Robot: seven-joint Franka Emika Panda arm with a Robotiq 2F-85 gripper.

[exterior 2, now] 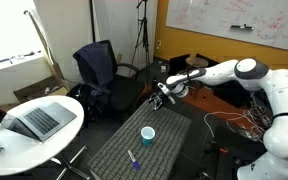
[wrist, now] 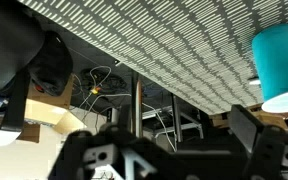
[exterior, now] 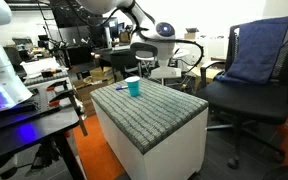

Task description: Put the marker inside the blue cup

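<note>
The blue cup [exterior: 134, 87] stands upright on the grey padded block [exterior: 159, 112], near its far edge. The marker [exterior: 121, 89], a small dark-blue pen, lies on the pad close beside it. In an exterior view, the cup [exterior 2: 147, 134] is mid-pad and the marker [exterior 2: 133, 160] lies nearer the camera. My gripper [exterior 2: 157, 97] hangs in the air beyond the block's [exterior 2: 169, 135] far end, open and empty. The wrist view is upside down: the cup [wrist: 280, 58] shows at the right edge, my gripper [wrist: 169, 150] stands wide open, and the marker's end shows just left of the cup.
An office chair draped with a blue cloth [exterior: 256, 55] stands beside the block, seen also as a dark chair [exterior 2: 97, 68]. A round white table [exterior 2: 14, 150] carries a laptop [exterior 2: 39, 120]. A tripod [exterior 2: 141, 45] and cluttered desks [exterior: 44, 70] stand behind.
</note>
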